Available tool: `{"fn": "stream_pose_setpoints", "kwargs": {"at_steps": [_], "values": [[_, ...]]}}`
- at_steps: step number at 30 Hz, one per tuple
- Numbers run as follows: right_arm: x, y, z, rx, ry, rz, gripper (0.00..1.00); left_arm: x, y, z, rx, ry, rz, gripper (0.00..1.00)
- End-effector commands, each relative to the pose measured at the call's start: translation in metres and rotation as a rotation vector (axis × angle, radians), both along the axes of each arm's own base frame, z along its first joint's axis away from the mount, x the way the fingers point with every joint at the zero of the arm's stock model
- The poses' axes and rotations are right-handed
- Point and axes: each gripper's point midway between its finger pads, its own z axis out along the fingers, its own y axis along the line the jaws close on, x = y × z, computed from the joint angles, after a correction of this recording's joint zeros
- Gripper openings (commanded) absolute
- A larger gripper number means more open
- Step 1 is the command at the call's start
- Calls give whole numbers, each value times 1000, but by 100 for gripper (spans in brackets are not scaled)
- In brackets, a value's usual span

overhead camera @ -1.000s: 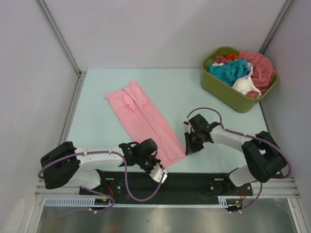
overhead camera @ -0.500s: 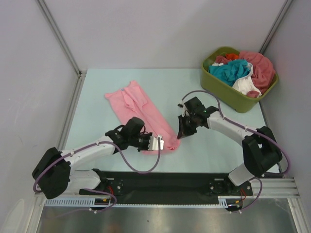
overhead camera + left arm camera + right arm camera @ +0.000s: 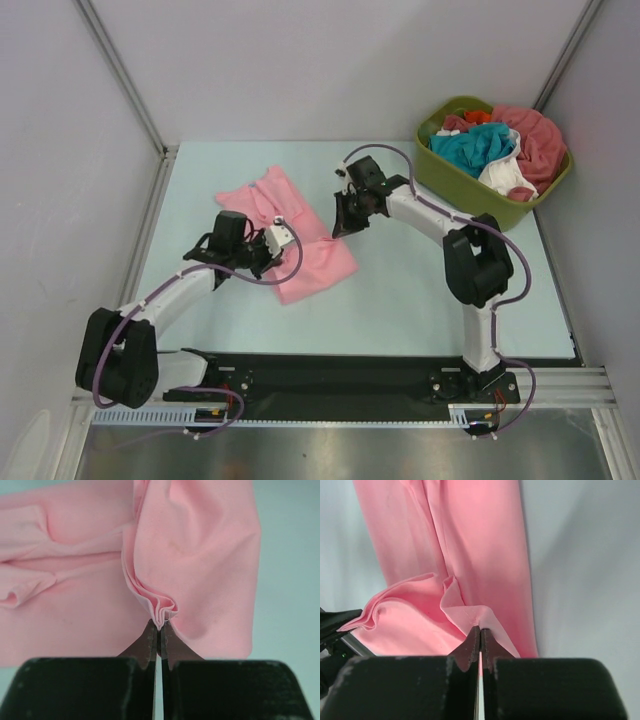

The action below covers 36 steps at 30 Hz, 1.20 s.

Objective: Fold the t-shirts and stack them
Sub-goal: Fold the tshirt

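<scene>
Left pincer [image 3: 160, 626], the nearer of the two, is closed on a pleated bunch of the light pink t-shirt [image 3: 312, 262], several layers of edge nipped between the tips. On the near side of it the cloth lies doubled on the table [image 3: 430, 300], with the rounded fold line nearest the arm bases. Right pincer [image 3: 480, 632] sits slightly farther off and to the right, likewise closed, gripping a thin corner of the same edge. A line drawn between the two pincers crosses the shirt's width. The garment's long axis runs diagonally, from near-right to far-left. The relation that matters: the uncovered part, its sides already folded in, with what look like the sleeves, lies beyond both pincers and to their far-left. Judgement: the fold is roughly half laid, and the held edge must travel along that diagonal, away from the bases, to meet the far end. The left pincer is closer to that end, so the right has more ground to cover if the edge is to land square. Farthest off, at the far-right corner, the olive-green tub [image 3: 462, 185] holds the remaining t-shirts [image 3: 480, 147] in a loose heap, well apart from the work.
</scene>
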Motion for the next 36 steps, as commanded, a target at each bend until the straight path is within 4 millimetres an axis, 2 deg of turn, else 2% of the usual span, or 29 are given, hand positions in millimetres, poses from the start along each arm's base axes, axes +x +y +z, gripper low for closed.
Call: {"fn": "stream_pose_setpoints", "kwargs": {"at_steps": [1,2,5,12,18,21,25,31,32,34,35,36], "values": [[35,25,25,75,-85,-18,0,29,17,12,-24,-31,130,0],[38,32,17,72,-81,-13,0,33,21,12,-19,-40,150,0],[56,44,13,74,-107,-24,0,46,33,6,1,-44,208,0],[80,61,6,118,-127,-50,0,63,61,-6,49,-48,349,0],[102,72,4,140,-154,-83,0,83,72,-7,59,-66,414,0],[109,79,3,155,-167,-92,0,84,80,-16,85,-38,441,0],[115,79,-8,146,-166,-126,0,88,88,-20,94,-39,475,0],[123,84,-10,162,-182,-133,0,90,90,-25,98,-22,480,0],[124,85,-13,165,-179,-140,3,92,90,-23,98,-29,482,0],[127,85,-12,181,-177,-146,22,95,90,-25,100,-21,487,3],[128,85,-12,184,-173,-148,31,98,92,-25,106,-19,497,19],[133,83,-5,188,-185,-155,41,99,94,-27,121,-11,509,29]]}}
